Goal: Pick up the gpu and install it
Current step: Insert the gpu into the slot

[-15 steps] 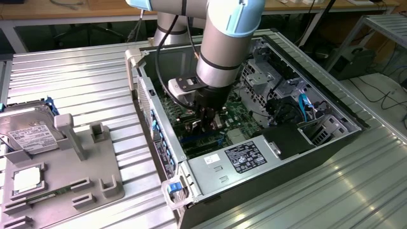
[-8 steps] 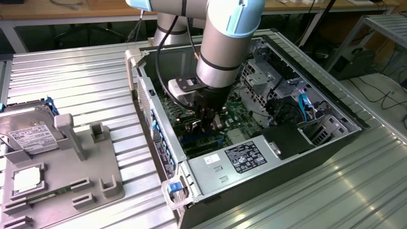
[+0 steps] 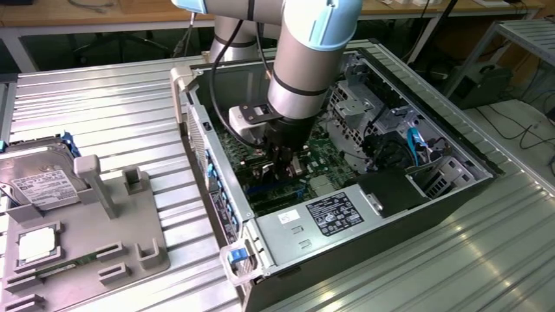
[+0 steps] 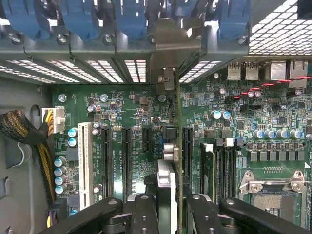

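Right now the gripper (image 4: 165, 204) is partly closed, fingers (image 4: 142, 214) pinching the top edge of the gpu (image 4: 166, 146), which stands edge-on between them, seen from above in the wrist view. Card hangs straight below the gripper, running away toward the case's rear wall, its silver bracket (image 4: 168, 53) lined up against the slot openings there. Lower edge of the card looks to be at or in the long black slot (image 4: 186, 156) on the motherboard (image 4: 131, 112); cannot tell if it is fully seated. In the exterior view the gripper (image 3: 284, 170) is deep inside the open computer case (image 3: 451, 140).

Judgement for doing this well: keep the card vertical, connector edge parallel to the slot, bracket tab slipping down behind the rear wall, then press evenly, no twist. Empty slots sit just beside, memory sticks (image 4: 208, 165) on the other side. Well apart from the gripper, outside the case, a hard drive (image 3: 35, 175) rests on the grey fixture (image 3: 130, 253).
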Robot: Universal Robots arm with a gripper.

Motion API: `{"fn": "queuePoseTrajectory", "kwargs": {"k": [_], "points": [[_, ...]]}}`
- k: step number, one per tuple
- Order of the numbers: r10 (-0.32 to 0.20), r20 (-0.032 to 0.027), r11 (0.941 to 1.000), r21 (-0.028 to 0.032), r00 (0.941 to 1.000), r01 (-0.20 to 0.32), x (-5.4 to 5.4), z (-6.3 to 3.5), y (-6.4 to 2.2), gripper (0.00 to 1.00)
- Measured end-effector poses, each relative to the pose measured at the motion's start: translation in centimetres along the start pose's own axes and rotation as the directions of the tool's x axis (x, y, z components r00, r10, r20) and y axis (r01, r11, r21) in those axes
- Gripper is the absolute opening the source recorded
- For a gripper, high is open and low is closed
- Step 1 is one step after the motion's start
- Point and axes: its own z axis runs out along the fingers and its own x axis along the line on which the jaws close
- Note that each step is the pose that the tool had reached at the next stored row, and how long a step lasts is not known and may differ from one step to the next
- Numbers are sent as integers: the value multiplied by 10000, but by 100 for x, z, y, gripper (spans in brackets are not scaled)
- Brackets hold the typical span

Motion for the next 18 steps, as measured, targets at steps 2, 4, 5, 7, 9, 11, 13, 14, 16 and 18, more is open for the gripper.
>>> {"fn": "queuePoseTrajectory", "kwargs": {"k": [2, 4, 5, 7, 9, 11, 13, 14, 16, 18], "points": [[1, 0, 10000, 2, 10000, -1, 0, 10, 21, 28], [37, 3, 10000, 4, 10000, -37, 3, 8, 21, 28], [48, 7, 10000, 4, 10000, -48, 4, 9, 21, 28], [48, 3, 10000, 3, 10000, -48, 5, 32, 21, 28], [47, 4, 10000, 3, 10000, -47, 5, 41, 21, 28], [48, 5, 10000, 4, 10000, -48, 5, 42, 22, 28], [48, 7, 10000, 4, 10000, -48, 5, 43, 22, 28], [48, 7, 10000, 4, 10000, -48, 5, 43, 22, 28], [48, 7, 10000, 4, 10000, -48, 5, 43, 22, 28], [48, 7, 10000, 5, 10000, -48, 5, 43, 22, 28]]}}
